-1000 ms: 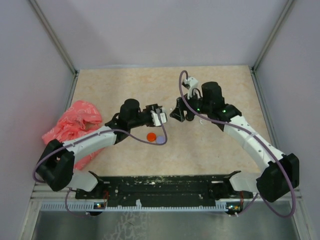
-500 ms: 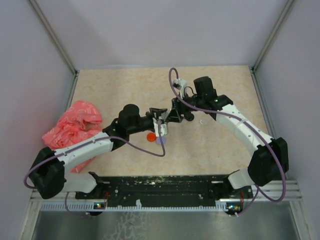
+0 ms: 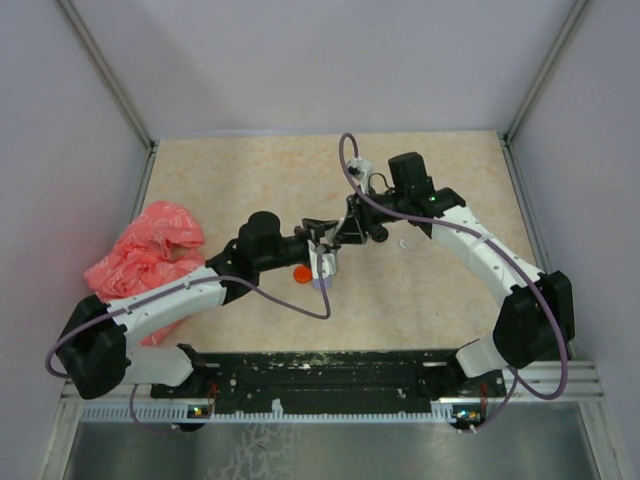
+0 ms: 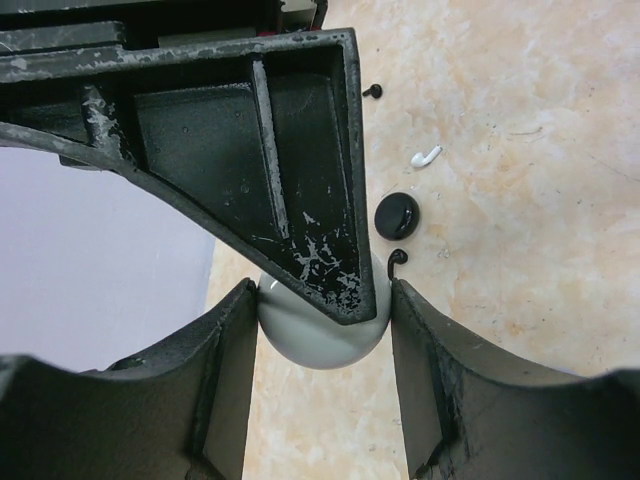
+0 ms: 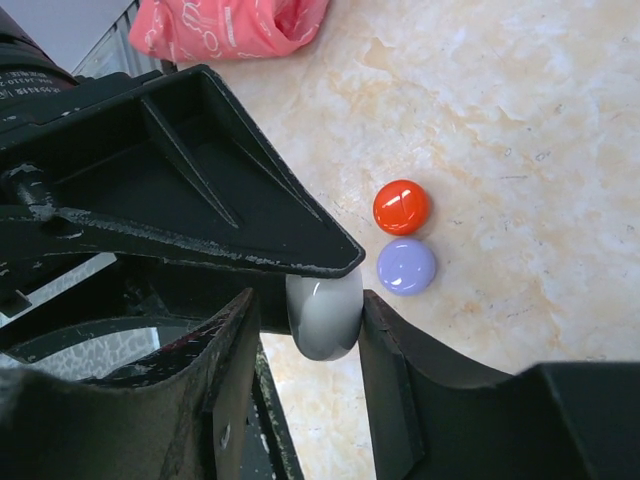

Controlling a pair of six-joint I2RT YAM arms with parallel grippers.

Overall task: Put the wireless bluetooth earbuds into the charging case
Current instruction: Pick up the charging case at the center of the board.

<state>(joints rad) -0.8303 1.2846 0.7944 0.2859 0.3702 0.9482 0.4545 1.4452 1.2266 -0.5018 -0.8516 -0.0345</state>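
A round white charging case [image 4: 320,345] is pinched across its width by my left gripper [image 4: 322,300], which is shut on it. My right gripper [image 5: 310,305] straddles the same case [image 5: 325,320] edge-on. One finger [image 5: 400,380] touches it and a gap shows on the other side. Both grippers meet above mid-table in the top view: left [image 3: 325,252], right [image 3: 338,238]. On the table beyond lie a white earbud [image 4: 426,157] and two tiny black earbuds [image 4: 398,260] [image 4: 372,91]. No earbud is in either gripper.
A red disc [image 5: 401,207] and a lilac disc [image 5: 406,266] lie side by side under the grippers. A black disc [image 4: 398,215] lies near the earbuds. A crumpled pink plastic bag [image 3: 150,250] sits at the table's left edge. Walls enclose three sides.
My right gripper has swung left and met the left gripper, its fingers now around the case. The left gripper has rotated and moved slightly down and right, still holding the case.
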